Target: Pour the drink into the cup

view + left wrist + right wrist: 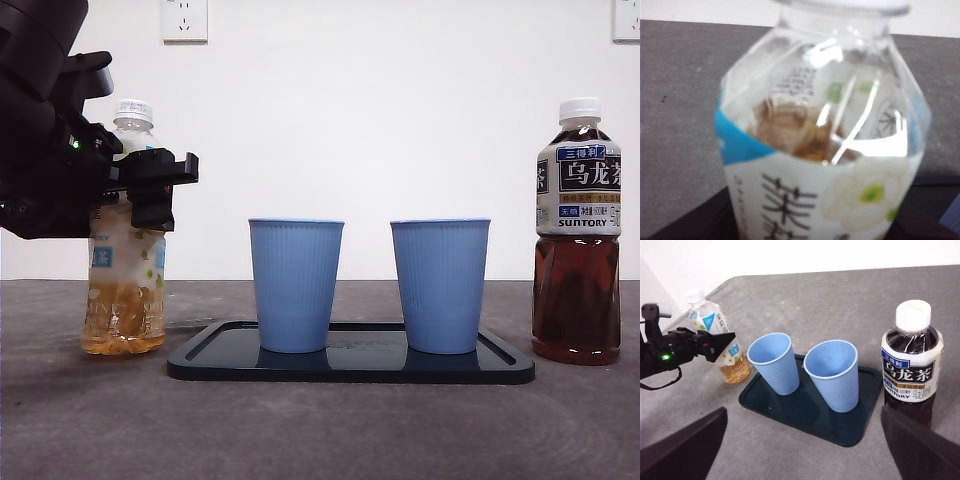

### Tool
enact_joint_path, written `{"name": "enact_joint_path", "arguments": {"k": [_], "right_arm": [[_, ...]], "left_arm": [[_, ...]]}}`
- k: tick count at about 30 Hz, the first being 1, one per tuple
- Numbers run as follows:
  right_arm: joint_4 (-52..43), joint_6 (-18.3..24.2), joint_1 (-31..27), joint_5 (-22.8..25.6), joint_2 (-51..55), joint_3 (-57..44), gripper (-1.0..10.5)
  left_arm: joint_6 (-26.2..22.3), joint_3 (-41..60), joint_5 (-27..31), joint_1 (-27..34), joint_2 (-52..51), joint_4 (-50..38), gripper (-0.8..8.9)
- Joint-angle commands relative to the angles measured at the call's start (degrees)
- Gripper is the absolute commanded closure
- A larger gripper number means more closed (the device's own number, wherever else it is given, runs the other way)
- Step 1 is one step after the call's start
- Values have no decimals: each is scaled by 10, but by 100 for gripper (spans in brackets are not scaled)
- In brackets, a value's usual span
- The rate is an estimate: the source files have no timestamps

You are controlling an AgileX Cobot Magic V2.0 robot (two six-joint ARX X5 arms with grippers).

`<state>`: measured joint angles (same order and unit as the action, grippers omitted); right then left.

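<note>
Front view: I am seeing the left end effector [150, 190] sitting around the pale tea bottle [124, 290], jaws either side; whether they are pressing it, I cannot tell. Left wrist view: that bottle is filling the frame. Right wrist view: the right end effector [800, 450] is hanging with jaws spread, two blue cups [772, 362] on a dark tray [810, 412] ahead, the dark tea bottle [912, 365] beside them.

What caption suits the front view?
Left tool at the jasmine tea bottle; two blue cups wait on a tray.

Open gap [366, 270] between blue cups [295, 285]
</note>
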<state>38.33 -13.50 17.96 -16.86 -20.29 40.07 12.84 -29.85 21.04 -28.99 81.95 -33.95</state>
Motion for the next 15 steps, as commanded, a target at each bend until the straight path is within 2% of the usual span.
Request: {"name": "enact_joint_path", "arguments": {"k": [1,4,10,15], "right_arm": [[-5,4,2,0,-2,6,457],[-5,2,2,0,-2,6,457],[-5,0,2,3,-2,6,457],[-5,0,2,4,-2,6,457]], "left_arm": [[-2,-9,3,-3,6,-19,596],[-2,-9,3,-3,6,-17,583],[-4,-9,3,-3,6,-16,367],[-3,-10,3,-7,-1,-8,339]]}}
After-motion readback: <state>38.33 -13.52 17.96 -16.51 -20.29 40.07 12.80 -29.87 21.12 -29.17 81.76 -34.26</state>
